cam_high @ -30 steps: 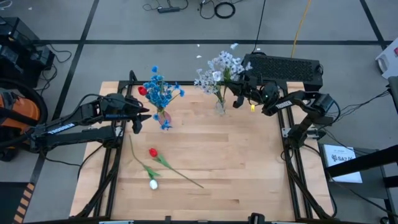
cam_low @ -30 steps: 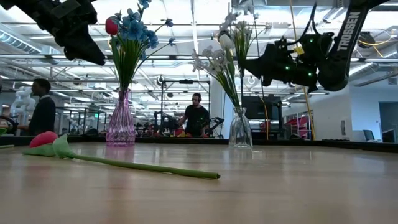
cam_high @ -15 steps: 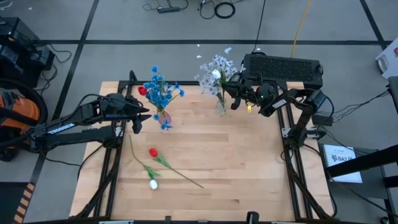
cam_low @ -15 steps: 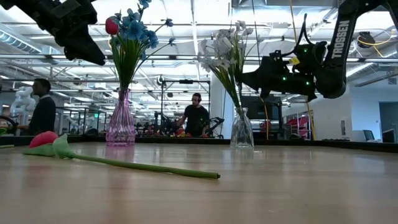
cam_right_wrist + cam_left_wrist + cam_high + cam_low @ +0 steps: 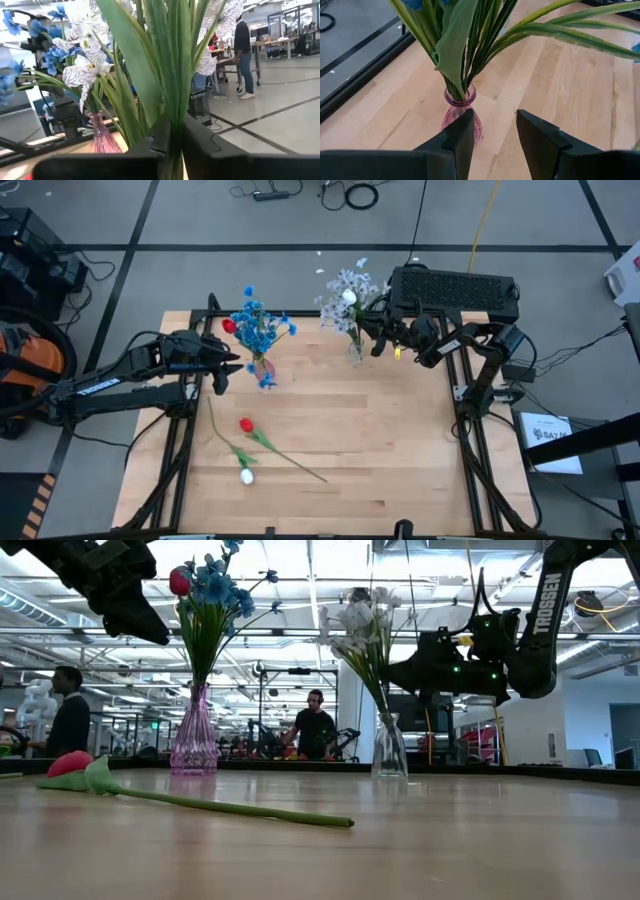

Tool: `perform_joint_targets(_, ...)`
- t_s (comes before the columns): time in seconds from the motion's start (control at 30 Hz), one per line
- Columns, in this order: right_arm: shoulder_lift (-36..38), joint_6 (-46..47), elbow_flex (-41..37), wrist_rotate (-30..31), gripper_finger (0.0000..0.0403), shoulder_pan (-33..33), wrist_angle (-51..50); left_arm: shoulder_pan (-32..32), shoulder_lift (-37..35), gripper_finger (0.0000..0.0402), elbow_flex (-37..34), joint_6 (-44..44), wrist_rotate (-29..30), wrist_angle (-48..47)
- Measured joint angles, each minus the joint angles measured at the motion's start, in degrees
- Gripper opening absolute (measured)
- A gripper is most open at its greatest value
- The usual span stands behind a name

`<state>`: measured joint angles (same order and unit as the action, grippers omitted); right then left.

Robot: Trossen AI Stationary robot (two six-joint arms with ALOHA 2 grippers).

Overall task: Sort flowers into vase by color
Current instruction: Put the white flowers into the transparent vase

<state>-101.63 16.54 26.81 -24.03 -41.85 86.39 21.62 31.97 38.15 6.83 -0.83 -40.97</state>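
Over the last second our right gripper (image 5: pixel 377 338) has lowered the white tulip (image 5: pixel 348 297) down into the clear vase (image 5: pixel 354 352) at the far right, fingers now barely parted round its stem, so release looks underway, while our left gripper (image 5: pixel 222 370) waits half-open beside the pink vase (image 5: pixel 262 367) and a red tulip (image 5: pixel 246 425) and white bud (image 5: pixel 246 476) lie near left.
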Motion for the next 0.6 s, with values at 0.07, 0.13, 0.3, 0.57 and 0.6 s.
perform_joint_targets(0.07,0.0,1.1,0.0,0.0,0.0042,0.1,0.0,0.0,0.0,0.0152,0.0,0.0,0.0,0.0)
perform_joint_targets(0.13,0.0,1.0,0.0,0.0,0.0055,0.4,0.0,0.0,0.0,0.0152,0.0,0.0,0.1,0.0)
perform_joint_targets(0.3,0.0,0.6,0.0,-0.1,0.0095,1.0,-0.3,0.0,0.0,0.0152,0.0,0.0,0.1,0.0)
perform_joint_targets(0.57,6.2,-4.9,0.0,0.1,0.0161,1.0,-12.2,0.0,0.0,0.0152,0.0,0.0,0.3,0.0)
perform_joint_targets(0.6,7.7,-6.1,0.0,0.1,0.0167,1.0,-14.2,0.0,0.0,0.0152,0.0,0.0,0.3,0.0)
